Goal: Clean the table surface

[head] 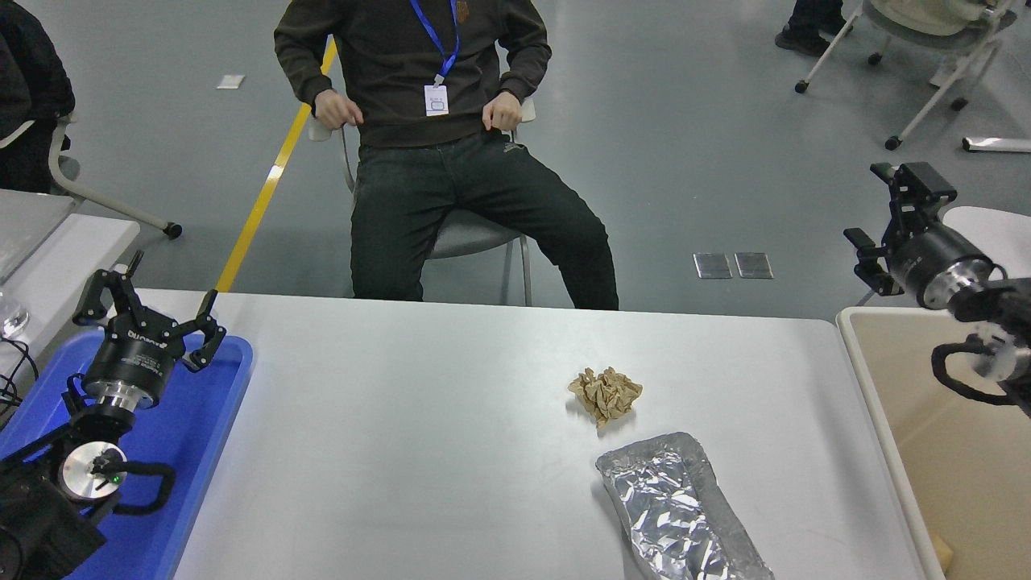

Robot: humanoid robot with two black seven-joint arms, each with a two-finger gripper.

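Observation:
The white table surface (419, 435) fills the middle of the head view. On it lie a crumpled brown paper ball (605, 393) right of centre and a crinkled silver foil pouch (676, 511) at the front right. My right gripper (882, 208) is open and empty, raised at the right edge above the beige bin's far corner, well right of the paper ball. My left gripper (149, 294) is open and empty, parked over the blue tray at the lower left.
A blue plastic tray (201, 435) sits at the table's left end. A beige rectangular bin (958, 451) stands off the right end. A person (435, 153) sits on a chair beyond the far edge, hands at the waist.

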